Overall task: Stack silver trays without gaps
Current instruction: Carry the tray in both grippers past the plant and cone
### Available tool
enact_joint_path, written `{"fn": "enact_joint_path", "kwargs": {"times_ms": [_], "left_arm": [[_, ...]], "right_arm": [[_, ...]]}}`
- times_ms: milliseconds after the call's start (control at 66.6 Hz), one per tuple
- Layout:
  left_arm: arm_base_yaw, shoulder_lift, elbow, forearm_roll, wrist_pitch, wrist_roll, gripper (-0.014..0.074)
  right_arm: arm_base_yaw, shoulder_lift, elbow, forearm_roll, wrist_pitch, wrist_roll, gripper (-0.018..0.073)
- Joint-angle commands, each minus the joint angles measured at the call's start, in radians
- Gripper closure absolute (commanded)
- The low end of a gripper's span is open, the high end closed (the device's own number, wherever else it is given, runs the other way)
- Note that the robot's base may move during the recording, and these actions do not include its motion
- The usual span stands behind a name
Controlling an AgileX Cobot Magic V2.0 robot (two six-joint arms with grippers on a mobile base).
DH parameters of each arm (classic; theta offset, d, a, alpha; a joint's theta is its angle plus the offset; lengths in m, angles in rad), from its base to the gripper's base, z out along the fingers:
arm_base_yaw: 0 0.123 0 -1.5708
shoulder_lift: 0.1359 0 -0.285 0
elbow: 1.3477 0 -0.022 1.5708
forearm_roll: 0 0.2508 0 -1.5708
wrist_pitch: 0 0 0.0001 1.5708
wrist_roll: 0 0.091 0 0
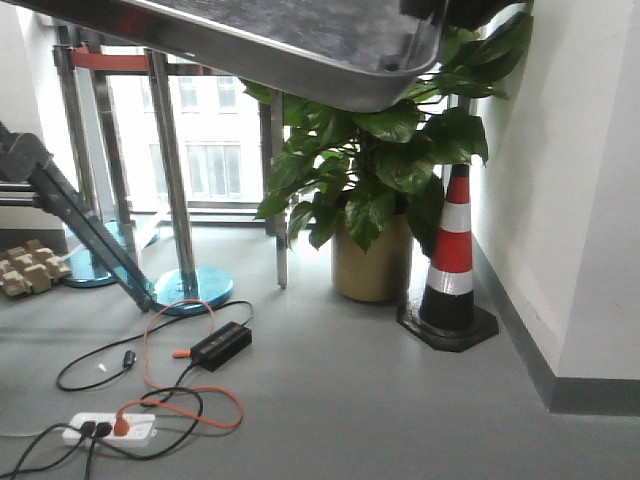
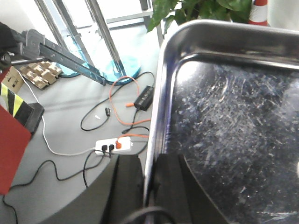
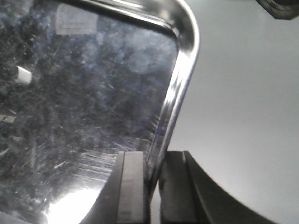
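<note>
We hold one silver tray aloft, left end effector and right end effector each clamped on its rim. No other tray shows below them; we judge stacking not yet done.

Left pincer and right pincer clamped

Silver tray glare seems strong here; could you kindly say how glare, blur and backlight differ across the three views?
Right wrist view: soft throughout, with white glare low on the silver tray beside the right end effector. Left wrist view: sharper, tray scratches crisp, the window blown out. Front view: the window backlit and overexposed, the tray's underside dark.
</note>
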Motion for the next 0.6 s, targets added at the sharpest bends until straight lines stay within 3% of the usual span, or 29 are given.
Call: {"fn": "enact_joint_path", "kwargs": {"times_ms": [0, 585], "left_arm": [[-0.005, 0.004, -0.003, 0.011, -0.068, -0.009, 0.0606], [-0.005, 0.004, -0.003, 0.011, -0.068, -0.009, 0.0606]], "right_arm": [[0.008, -0.011, -0.01, -0.009, -0.185, -0.011, 0.0557], [0.008, -0.011, -0.01, -0.009, -0.379, -0.011, 0.0557]]}}
